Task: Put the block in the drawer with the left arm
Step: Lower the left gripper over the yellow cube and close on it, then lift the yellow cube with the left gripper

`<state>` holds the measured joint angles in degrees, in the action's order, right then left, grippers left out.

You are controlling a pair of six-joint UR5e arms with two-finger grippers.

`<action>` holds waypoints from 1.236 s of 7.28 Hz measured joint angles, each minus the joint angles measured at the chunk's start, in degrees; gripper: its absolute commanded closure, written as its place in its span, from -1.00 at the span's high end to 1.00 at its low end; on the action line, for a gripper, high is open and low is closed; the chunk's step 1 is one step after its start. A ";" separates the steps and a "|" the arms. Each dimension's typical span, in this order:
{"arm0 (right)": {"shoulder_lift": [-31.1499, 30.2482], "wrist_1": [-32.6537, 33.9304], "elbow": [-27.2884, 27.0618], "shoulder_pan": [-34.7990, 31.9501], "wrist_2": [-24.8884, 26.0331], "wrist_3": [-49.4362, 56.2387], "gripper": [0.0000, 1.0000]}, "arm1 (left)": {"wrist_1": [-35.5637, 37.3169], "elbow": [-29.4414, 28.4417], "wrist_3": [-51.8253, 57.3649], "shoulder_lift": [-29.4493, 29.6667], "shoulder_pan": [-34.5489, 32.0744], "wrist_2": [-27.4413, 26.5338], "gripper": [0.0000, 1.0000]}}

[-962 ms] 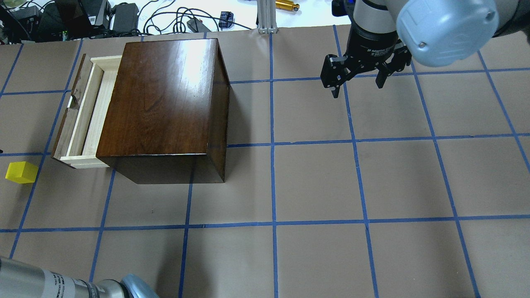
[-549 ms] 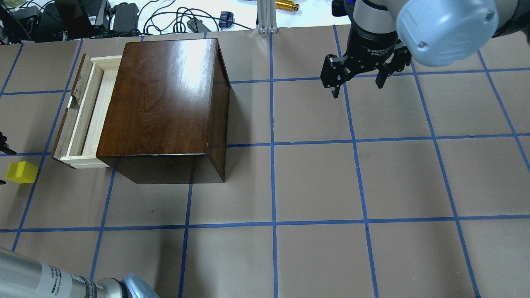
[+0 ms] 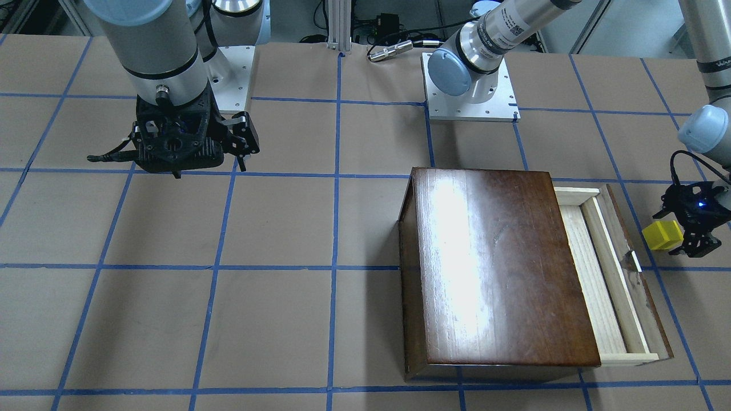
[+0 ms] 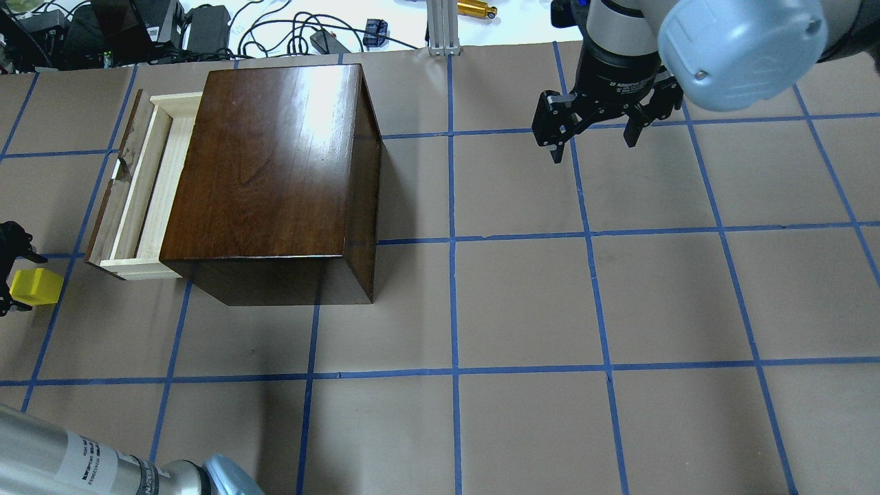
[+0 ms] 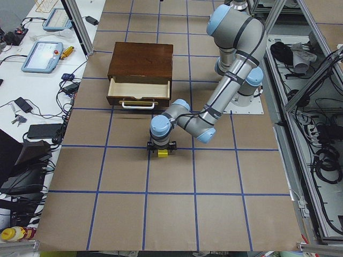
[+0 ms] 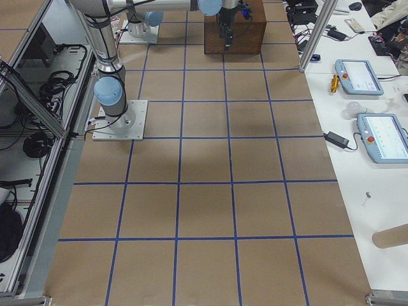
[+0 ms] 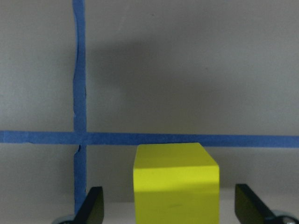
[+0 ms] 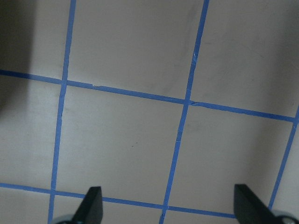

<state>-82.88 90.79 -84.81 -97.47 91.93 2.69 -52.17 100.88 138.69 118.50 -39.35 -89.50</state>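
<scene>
The yellow block (image 4: 34, 287) lies on the brown paper table, left of the open drawer (image 4: 148, 185) of the dark wooden box (image 4: 268, 165). My left gripper (image 4: 15, 283) is down at the block, open, with one finger on each side. The left wrist view shows the block (image 7: 176, 182) between the fingers (image 7: 93, 210), with a gap on both sides. The front view shows this gripper (image 3: 678, 231), the block (image 3: 662, 235) and the drawer (image 3: 605, 274). My right gripper (image 4: 595, 141) is open and empty, far right of the box.
The drawer's dark front panel (image 4: 110, 199) stands between the block and the pale tray. Cables and devices (image 4: 206, 27) lie beyond the table's far edge. The left arm's forearm (image 4: 69, 460) crosses the near left corner.
My left gripper has come in from the left edge of the overhead view and now has its fingers around the block. The right arm has not moved.
</scene>
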 measured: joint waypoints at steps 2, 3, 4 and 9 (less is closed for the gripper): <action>0.00 0.00 0.00 0.00 0.00 0.01 1.00 | 0.15 0.08 0.05 0.28 0.03 0.04 -0.25; 0.00 0.00 0.00 0.00 0.00 -0.02 1.00 | 0.19 0.10 0.54 0.31 0.05 0.06 -0.72; 0.00 0.00 0.00 0.00 0.00 -0.02 1.00 | 0.21 0.10 1.32 0.33 0.06 0.04 -0.83; 0.00 0.00 0.00 0.00 0.00 0.04 1.00 | 0.55 0.11 2.07 0.33 0.06 0.03 -0.87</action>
<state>-82.88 90.79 -84.81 -97.47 91.93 2.72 -51.62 100.99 140.76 118.83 -39.29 -89.47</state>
